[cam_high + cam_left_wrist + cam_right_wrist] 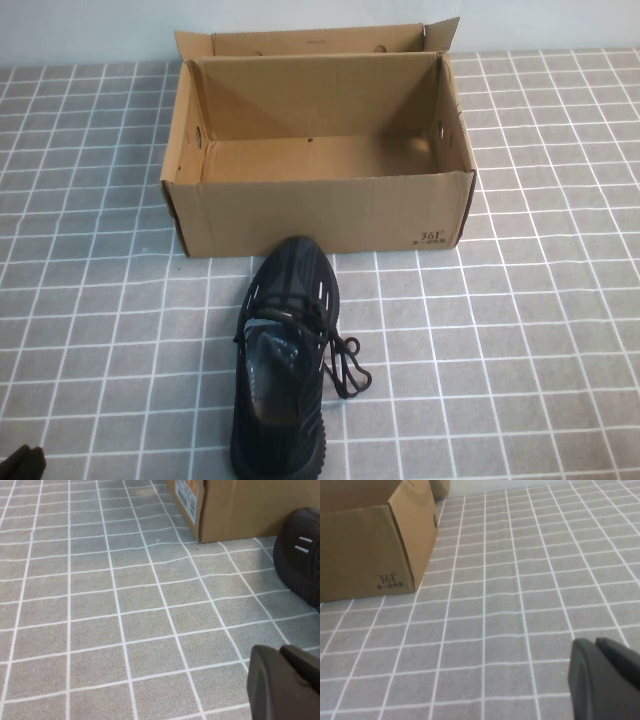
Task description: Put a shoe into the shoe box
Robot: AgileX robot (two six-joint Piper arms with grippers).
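Pincers, left [286,682] and right [605,677], shut; one shoe [285,355], one shoe box [318,215].

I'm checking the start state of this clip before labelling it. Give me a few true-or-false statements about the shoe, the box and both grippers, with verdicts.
1. The shoe is on the table in front of the shoe box, outside it. True.
2. The shoe box already holds a shoe. False: its open inside is empty.
3. The shoe's toe points toward the box's front wall. True.
4. The left gripper is clamped on the shoe. False: it is shut on nothing, low over the table to the shoe's left.
5. The right gripper is shut and holds nothing, over bare table to the right of the box. True.
6. The "361" mark sits on the box's front left corner. False: it is at the front right corner.
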